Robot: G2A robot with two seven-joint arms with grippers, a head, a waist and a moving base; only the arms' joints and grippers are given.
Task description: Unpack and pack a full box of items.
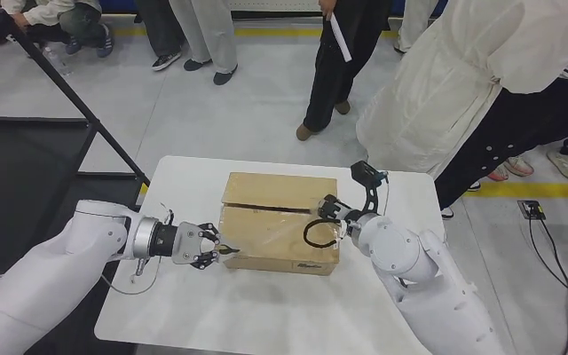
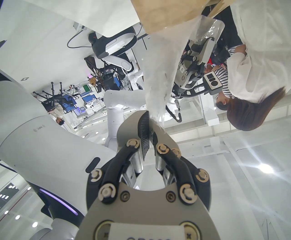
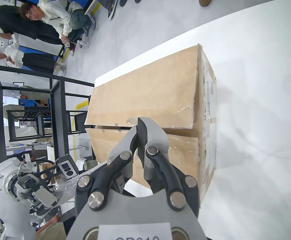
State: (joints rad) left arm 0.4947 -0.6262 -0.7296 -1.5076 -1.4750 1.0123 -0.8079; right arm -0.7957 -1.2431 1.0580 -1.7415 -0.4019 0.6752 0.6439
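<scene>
A brown cardboard box lies on the white table, its top flaps closed along a middle seam. My left gripper is at the box's left front corner, shut on a strip of clear tape that runs up to the box. My right gripper hovers over the seam on the box top, fingers shut, with a small curl of tape just beyond its tips. In the top view the right gripper is above the box's right end.
Several people stand past the table's far edge. One in a white coat is close to the far right corner. A black metal frame stands at the left. Bare table lies in front of the box.
</scene>
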